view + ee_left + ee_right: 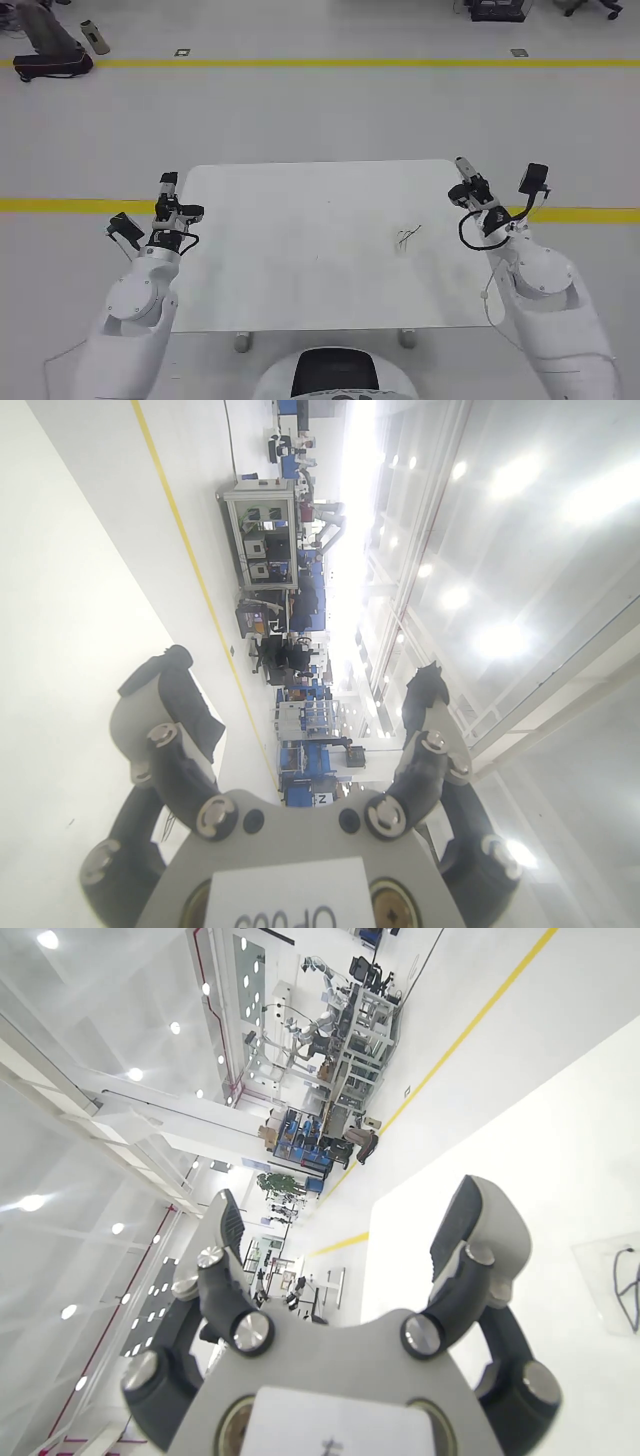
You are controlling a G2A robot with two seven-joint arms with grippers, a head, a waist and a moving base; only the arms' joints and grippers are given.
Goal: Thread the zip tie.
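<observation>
The zip tie lies toward 3 o'clock on the table — thin, light, springy, probably slippery; I'd pinch it near the head. My right gripper and left gripper gape wide — empty.

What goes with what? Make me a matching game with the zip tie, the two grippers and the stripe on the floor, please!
Things:
1 zip tie
2 left gripper
3 right gripper
4 floor stripe

Descriptions:
A yellow
B open, by the right edge of the table
C lying on the table
D open, by the table's left edge

Pairs: 1-C, 2-D, 3-B, 4-A
</observation>
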